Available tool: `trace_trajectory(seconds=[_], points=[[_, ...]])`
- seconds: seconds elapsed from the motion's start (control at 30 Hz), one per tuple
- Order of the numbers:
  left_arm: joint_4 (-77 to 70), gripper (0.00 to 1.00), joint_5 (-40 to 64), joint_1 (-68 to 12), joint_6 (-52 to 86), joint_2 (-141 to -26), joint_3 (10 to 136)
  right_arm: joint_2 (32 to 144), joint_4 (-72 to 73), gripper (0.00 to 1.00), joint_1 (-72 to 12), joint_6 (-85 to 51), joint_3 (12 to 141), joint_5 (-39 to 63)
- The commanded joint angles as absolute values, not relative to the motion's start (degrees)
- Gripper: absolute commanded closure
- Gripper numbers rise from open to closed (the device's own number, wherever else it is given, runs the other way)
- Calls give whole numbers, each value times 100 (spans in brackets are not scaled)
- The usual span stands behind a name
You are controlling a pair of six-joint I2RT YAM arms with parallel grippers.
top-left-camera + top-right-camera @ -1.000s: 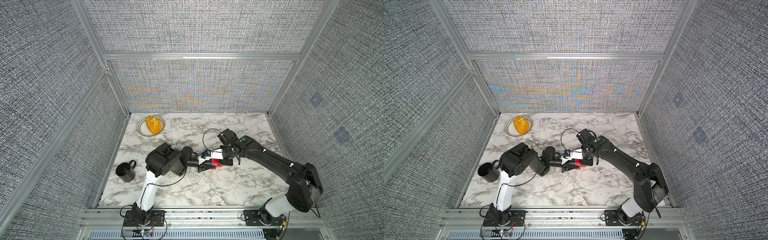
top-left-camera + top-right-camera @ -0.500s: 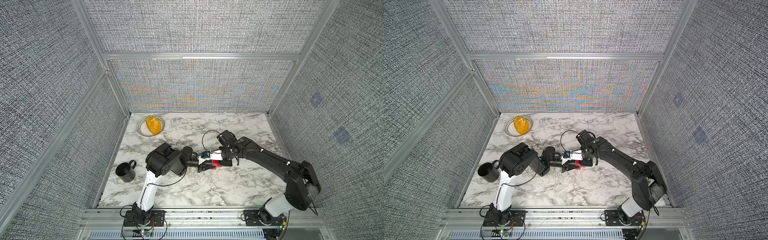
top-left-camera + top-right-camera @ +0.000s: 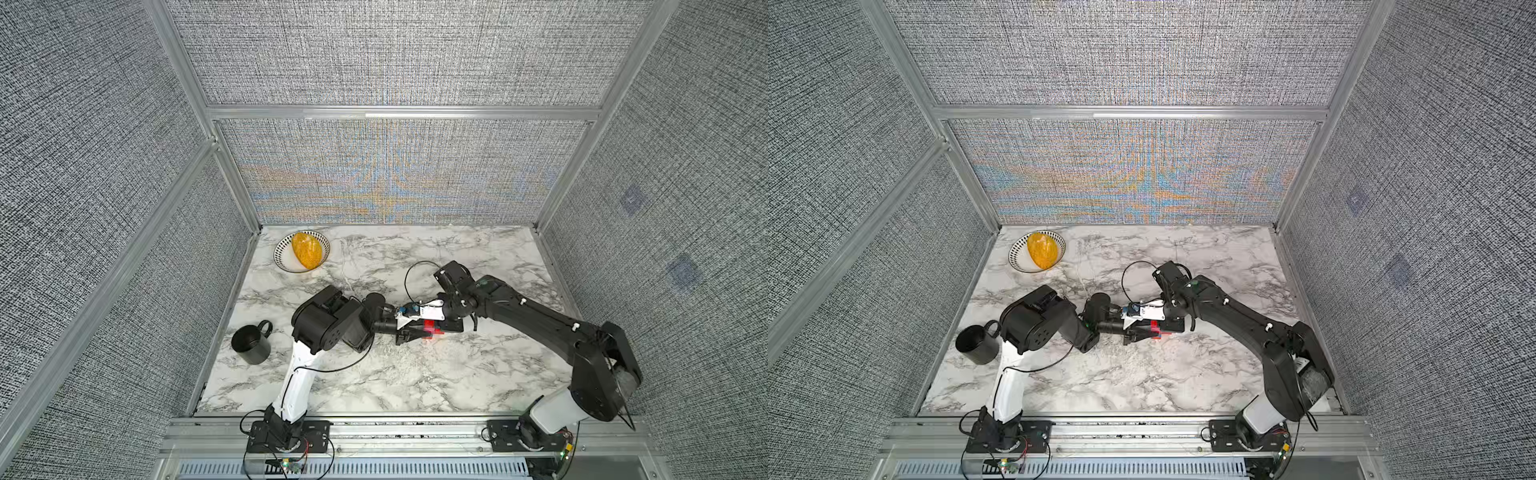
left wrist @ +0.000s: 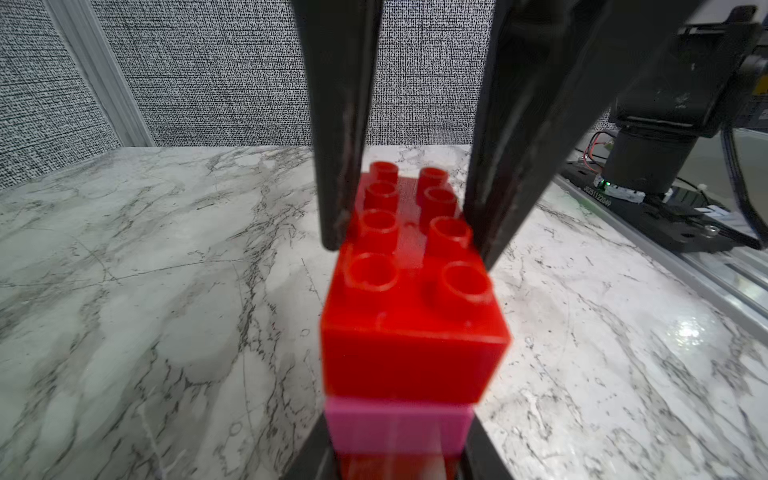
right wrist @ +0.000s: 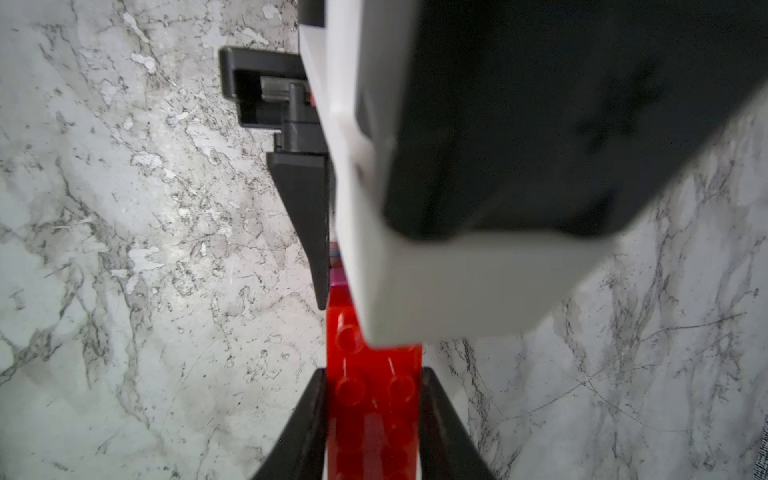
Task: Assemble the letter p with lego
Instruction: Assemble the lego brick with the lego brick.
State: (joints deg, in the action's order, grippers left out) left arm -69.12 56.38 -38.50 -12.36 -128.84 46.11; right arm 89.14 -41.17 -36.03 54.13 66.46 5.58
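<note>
Left wrist view: nearest the lens, the left pincer (image 4: 392, 455) is partly closed, with its fingers pressed on both sides of the pink brick (image 4: 399, 428). The long red brick (image 4: 415, 316) is stacked on the pink one, and its long axis runs straight away from the lens. Further along, the right pincer (image 4: 409, 249) is clamped tight across that brick's far half, one finger on each long side. In both top views the letter p (image 3: 430, 328) (image 3: 1156, 327) sits about mid-counter (image 3: 415, 382), with the brick's axis roughly parallel to the front edge. The left pincer comes in from the left-edge side and the right one down from above, and neither arm is nearer; both have hold. I can't tell whether the stack rests on the counter or is lifted. My read: the red brick is being seated, so force should go square to that axis and not along it, or the stack shears. The mug (image 3: 250, 344) by the left edge and the bowl (image 3: 277, 254) in the back-left corner are well apart from all this.
</note>
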Motion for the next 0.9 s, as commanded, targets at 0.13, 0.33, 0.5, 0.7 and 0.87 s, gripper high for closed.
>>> trace_trajectory(seconds=[0.13,0.33,0.5,0.7,0.87], points=[[-5326,100,5118,-3801,-1380,-13022,4551,8974,-4214,96,-3599,5353,6610,466],[-5297,100,5115,-3798,-1381,-13031,4566,9048,-4310,96,-3663,5316,6592,362],[-5282,100,5124,-3795,-1383,-13036,4572,9097,-4383,96,-3695,5286,6589,179],[-5258,100,5135,-3790,-1380,-13035,4578,9114,-4392,96,-3700,5295,6583,132],[-5241,100,5142,-3786,-1382,-13046,4594,9196,-4386,96,-3730,5312,6586,117]])
